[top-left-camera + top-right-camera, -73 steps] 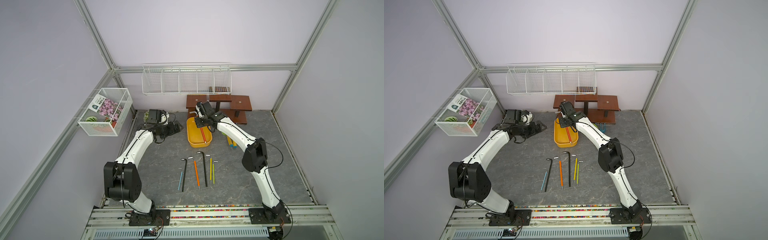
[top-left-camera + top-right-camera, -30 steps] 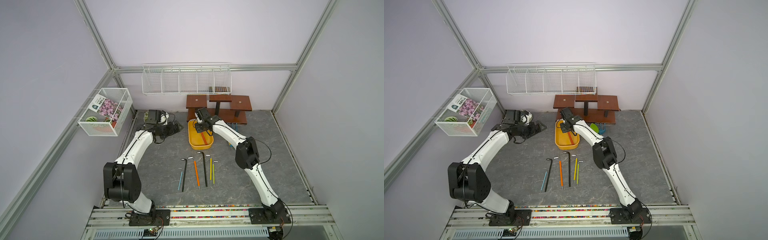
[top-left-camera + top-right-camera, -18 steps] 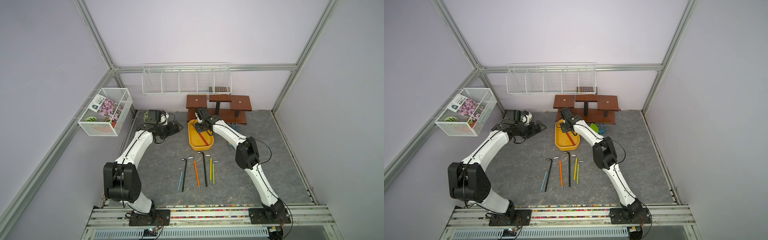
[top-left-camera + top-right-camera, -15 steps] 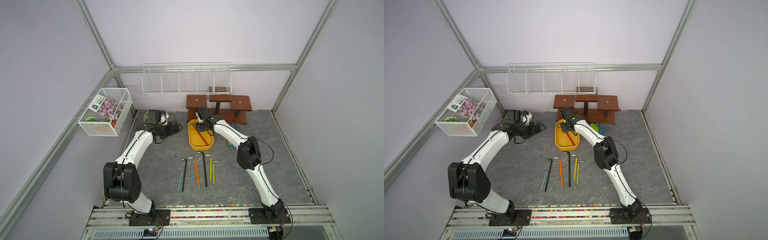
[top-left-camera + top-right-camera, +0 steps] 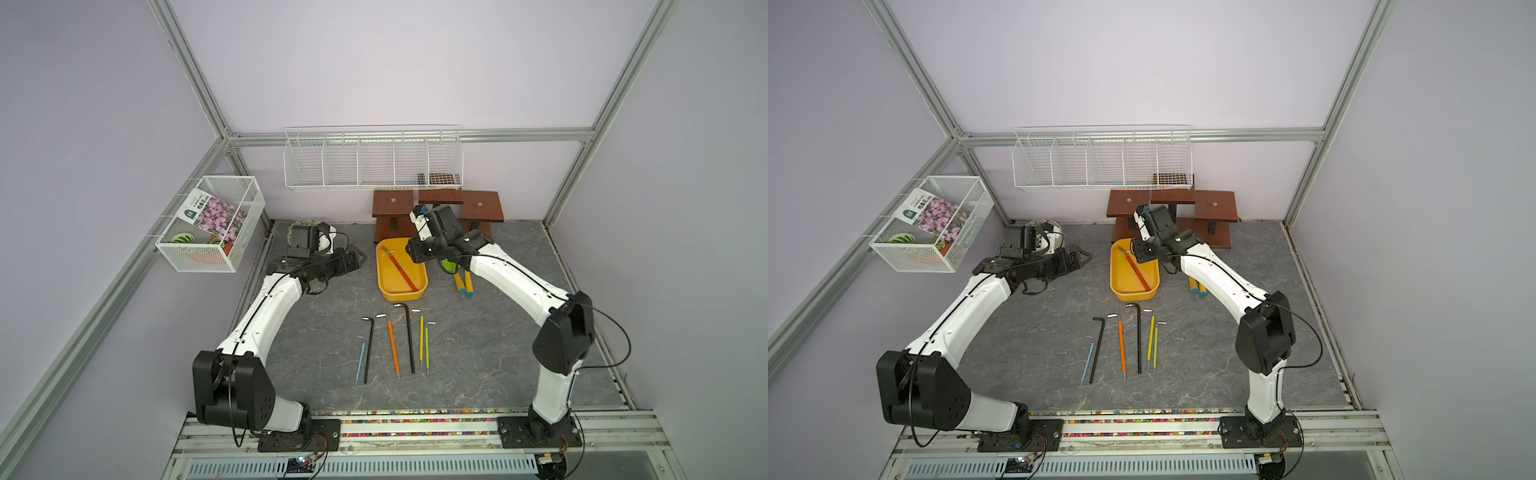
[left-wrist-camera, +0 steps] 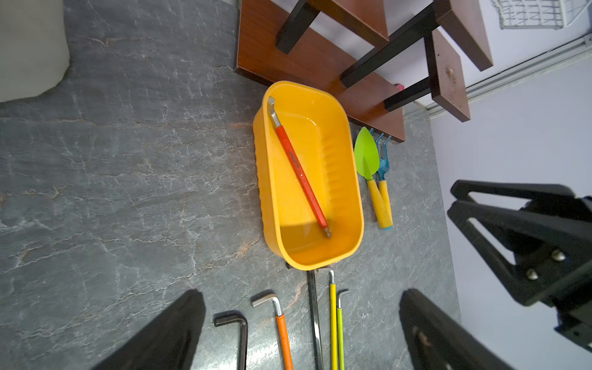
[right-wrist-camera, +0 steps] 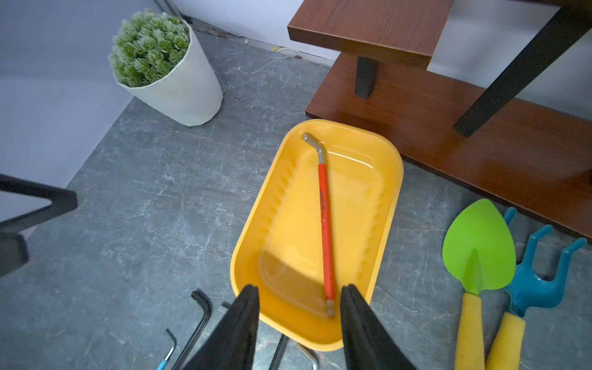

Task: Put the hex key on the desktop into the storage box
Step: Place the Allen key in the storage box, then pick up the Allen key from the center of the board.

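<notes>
The yellow storage box (image 5: 401, 296) (image 5: 1133, 294) stands at the back of the grey desktop (image 5: 478, 353). A red-handled hex key (image 5: 400, 269) (image 7: 325, 217) lies slantwise inside it, its bent end on the far rim. My right gripper (image 5: 415, 253) (image 7: 299, 288) hovers above the box's right side, open and empty. Several more hex keys lie in a row in front of the box, among them an orange one (image 5: 392, 347) and a long black one (image 5: 409, 336). My left gripper (image 5: 357, 259) (image 6: 299, 293) rests open, left of the box.
A green trowel and blue rake with yellow handles (image 5: 461, 282) (image 7: 477, 243) lie right of the box. A brown wooden stand (image 5: 436, 203) is just behind it. A potted plant (image 7: 160, 67) sits at the back left. White wire baskets (image 5: 374, 158) (image 5: 212, 224) hang on the walls.
My right gripper came down into the box, opened and let go of the red hex key, then drew up and to the right. The left arm has moved up a little.
</notes>
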{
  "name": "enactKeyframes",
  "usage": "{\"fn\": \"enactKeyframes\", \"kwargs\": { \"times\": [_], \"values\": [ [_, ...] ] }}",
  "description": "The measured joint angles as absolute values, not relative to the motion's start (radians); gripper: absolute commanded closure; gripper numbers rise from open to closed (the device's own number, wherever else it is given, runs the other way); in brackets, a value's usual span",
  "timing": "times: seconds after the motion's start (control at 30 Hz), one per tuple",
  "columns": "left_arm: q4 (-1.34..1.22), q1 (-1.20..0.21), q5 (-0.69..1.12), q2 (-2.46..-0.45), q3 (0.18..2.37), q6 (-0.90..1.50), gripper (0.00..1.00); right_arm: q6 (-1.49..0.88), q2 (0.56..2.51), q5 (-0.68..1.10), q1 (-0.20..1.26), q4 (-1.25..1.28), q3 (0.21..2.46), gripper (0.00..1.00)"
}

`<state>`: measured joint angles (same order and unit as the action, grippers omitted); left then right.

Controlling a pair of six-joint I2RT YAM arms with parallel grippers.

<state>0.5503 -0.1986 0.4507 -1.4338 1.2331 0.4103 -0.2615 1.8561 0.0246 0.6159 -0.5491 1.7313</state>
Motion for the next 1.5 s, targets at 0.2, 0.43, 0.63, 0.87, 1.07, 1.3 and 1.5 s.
{"fn": "enactKeyframes", "kwargs": {
  "times": [0.2,0.43,0.63,0.87,1.07,1.3,1.5],
  "values": [
    [0.569,-0.231,0.432,-1.381,1.185,0.413,0.01,-0.298,1.691,0.043,0.643,-0.537,1.463,0.45],
    [0.621,-0.271,0.395,-1.291,1.100,0.434,0.00,-0.376,1.496,0.027,0.692,-0.532,1.224,0.33],
    [0.638,-0.275,0.359,-1.189,1.011,0.434,0.00,-0.456,1.385,0.014,0.722,-0.523,1.076,0.26],
    [0.668,-0.275,0.340,-1.151,0.947,0.433,0.00,-0.534,1.385,-0.013,0.778,-0.535,1.006,0.11],
    [0.676,-0.275,0.341,-1.158,0.921,0.432,0.00,-0.572,1.464,-0.062,0.833,-0.547,1.011,0.23],
    [0.679,-0.275,0.341,-1.166,0.921,0.425,0.00,-0.606,1.618,-0.098,0.856,-0.569,1.029,0.34],
    [0.680,-0.275,0.340,-1.166,0.921,0.424,0.00,-0.617,1.703,-0.105,0.871,-0.571,1.065,0.39]
  ]
}}
